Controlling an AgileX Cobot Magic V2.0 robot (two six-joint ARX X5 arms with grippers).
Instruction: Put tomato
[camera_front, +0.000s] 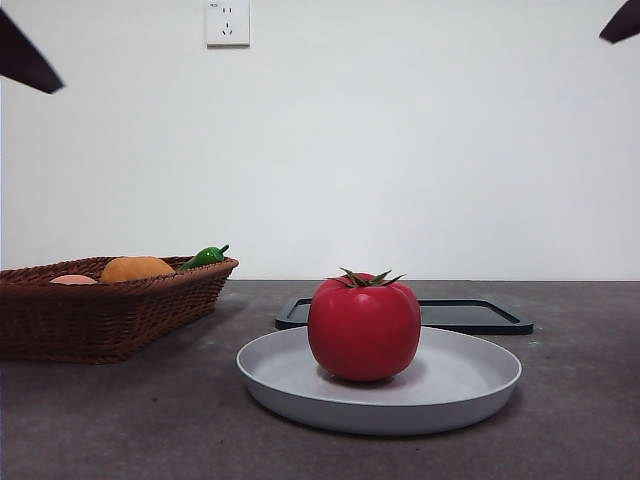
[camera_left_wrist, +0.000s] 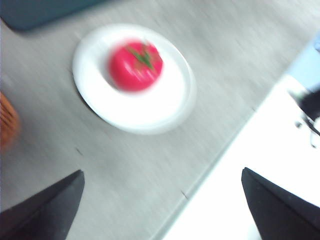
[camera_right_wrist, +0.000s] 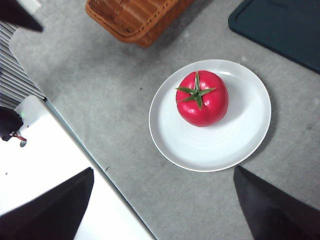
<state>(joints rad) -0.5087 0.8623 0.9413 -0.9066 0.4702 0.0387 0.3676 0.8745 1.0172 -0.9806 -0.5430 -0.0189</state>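
Tomato (camera_front: 364, 327): red, green calyx up, upright on a white plate (camera_front: 470, 385) mid-desk (camera_front: 580, 420), slightly off the plate's centre. Dark tray (camera_front: 480, 315): flat, just behind the plate. Wicker basket (camera_front: 100, 315): to one side, holding an orange fruit (camera_front: 137, 268), a pale pink fruit (camera_front: 73, 280) and a green pepper (camera_front: 205, 257). Left tool (camera_left_wrist: 162, 205): raised well above the desk, jaws spread, holding nothing; view blurred. Right tool (camera_right_wrist: 165, 205): likewise high above the desk, off to the right of the plate, jaws spread, holding nothing.

You see a glossy red tomato (camera_front: 364, 328) with dark green calyx, pale grey plate (camera_front: 470, 385), brown woven basket (camera_front: 100, 315), black tray (camera_front: 470, 316), mottled grey table (camera_front: 120, 420).
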